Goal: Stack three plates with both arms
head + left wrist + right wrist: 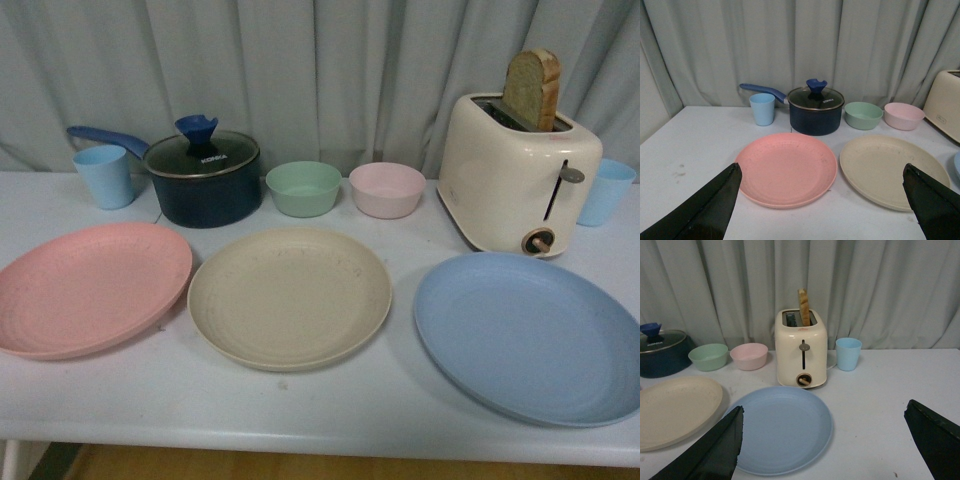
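Observation:
Three plates lie side by side on the white table, none touching: a pink plate (88, 288) at the left, a beige plate (289, 296) in the middle, a blue plate (528, 335) at the right. Neither arm shows in the front view. In the left wrist view my left gripper (821, 172) is open and empty, held back from the pink plate (786, 168) and the beige plate (892, 168). My right gripper (823, 412) is also open and empty, held back from the blue plate (781, 429), with the beige plate (675, 410) beside it.
Behind the plates stand a blue cup (104, 175), a dark lidded pot (203, 177) with a blue handle, a green bowl (303, 188), a pink bowl (386, 189), a cream toaster (518, 183) holding bread, and another blue cup (605, 191). A curtain hangs behind the table.

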You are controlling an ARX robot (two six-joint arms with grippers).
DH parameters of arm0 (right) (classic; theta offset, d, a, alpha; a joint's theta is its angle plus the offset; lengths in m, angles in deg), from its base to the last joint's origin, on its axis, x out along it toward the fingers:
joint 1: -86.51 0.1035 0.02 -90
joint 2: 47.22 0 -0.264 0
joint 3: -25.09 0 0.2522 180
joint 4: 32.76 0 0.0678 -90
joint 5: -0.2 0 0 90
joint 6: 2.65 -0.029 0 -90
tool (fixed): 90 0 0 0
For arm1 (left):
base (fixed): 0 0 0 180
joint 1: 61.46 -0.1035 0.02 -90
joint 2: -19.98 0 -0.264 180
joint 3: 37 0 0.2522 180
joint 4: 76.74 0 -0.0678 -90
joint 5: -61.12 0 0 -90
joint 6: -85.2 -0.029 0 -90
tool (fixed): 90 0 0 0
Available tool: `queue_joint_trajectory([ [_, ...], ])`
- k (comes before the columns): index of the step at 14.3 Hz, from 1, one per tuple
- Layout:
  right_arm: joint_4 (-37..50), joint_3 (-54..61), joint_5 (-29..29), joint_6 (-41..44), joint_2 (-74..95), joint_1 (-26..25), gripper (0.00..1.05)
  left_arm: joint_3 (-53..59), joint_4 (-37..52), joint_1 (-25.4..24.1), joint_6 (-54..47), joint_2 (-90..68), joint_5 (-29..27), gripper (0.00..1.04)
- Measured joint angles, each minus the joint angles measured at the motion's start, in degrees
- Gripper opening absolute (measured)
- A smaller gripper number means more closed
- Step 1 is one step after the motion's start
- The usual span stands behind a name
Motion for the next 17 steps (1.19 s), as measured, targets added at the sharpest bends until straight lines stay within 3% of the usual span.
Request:
queue_joint_trajectory([
  [17,0.00,0.00,0.00,0.00,0.00,0.00,0.98,0.00,0.00,0.00,0.00,0.00,0.00,0.98],
])
